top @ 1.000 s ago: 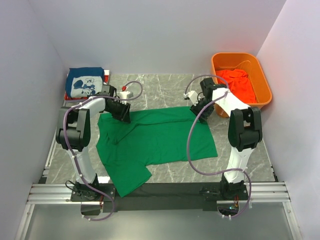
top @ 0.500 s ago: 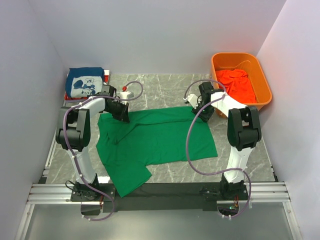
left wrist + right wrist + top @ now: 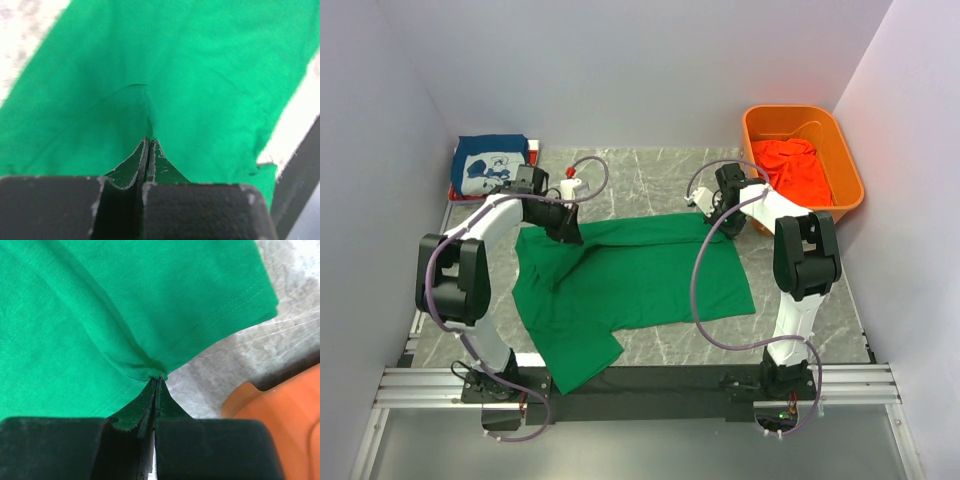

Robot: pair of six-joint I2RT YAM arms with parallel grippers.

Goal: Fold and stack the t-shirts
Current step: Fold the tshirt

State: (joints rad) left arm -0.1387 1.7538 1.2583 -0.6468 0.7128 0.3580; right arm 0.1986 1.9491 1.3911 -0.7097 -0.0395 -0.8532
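a green t-shirt (image 3: 630, 285) lies spread on the table (image 3: 650, 175), left of the orange bin (image 3: 850, 180). the right gripper (image 3: 159, 377) is clenched on its corner nearest the bin, the left gripper (image 3: 148, 142) on the cloth well in from the edge farthest from the bin.

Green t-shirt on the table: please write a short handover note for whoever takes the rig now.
Left pincer: shut on the green t-shirt, far left part, in from the edge.
Right pincer: shut on its far right corner.
The shirt lies spread, not folded.
Dark blue t-shirt: folded, far left corner.
Orange-red t-shirt: in the orange bin.
Left to do: fold green, stack it, then the binned one.
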